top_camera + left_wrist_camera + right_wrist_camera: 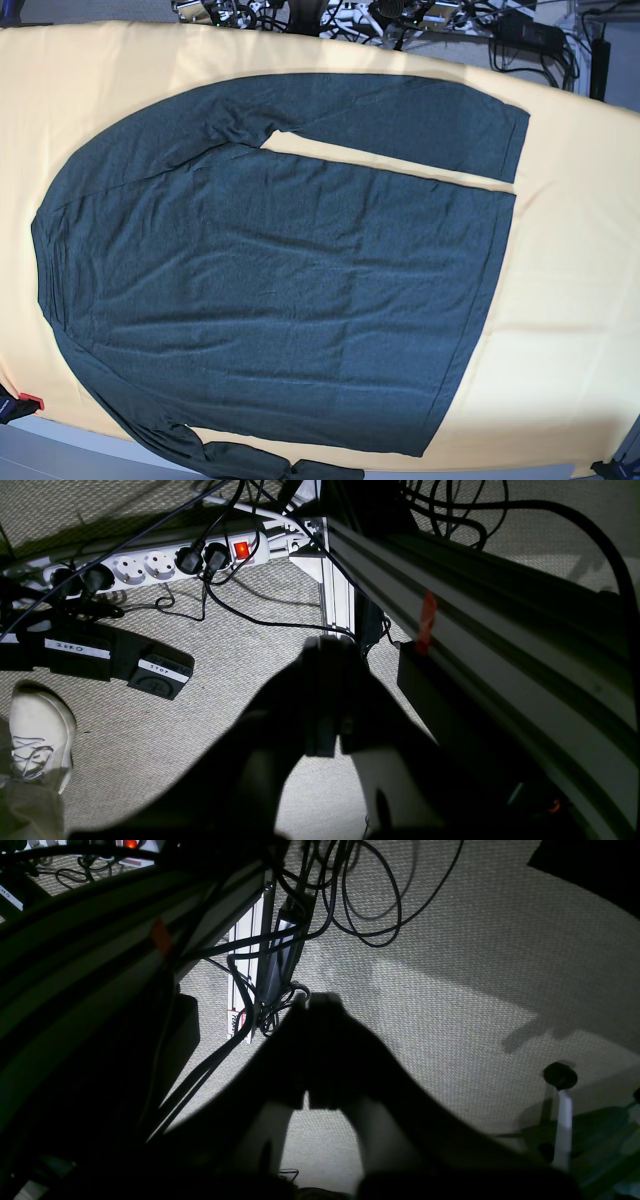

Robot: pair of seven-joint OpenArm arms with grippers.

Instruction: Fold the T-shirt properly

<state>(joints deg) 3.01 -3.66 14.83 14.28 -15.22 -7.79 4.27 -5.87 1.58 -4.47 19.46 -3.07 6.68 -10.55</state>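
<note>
Base view shows your T-shirt [280, 270] spread flat on the yellow cloth [570, 300], hem facing a wide bare strip of cloth, one sleeve hanging over the near edge. Both wrist views look down at the floor: left gripper [327, 750] and right gripper [306, 1105] are clenched with nothing between them, well away from the shirt.

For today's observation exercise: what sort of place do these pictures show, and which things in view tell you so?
Probably a robotics lab or workshop. A T-shirt lies spread on a table draped in pale yellow cloth; below, a power strip and pedals labelled "zero" and "stop" sit on carpet.
</note>
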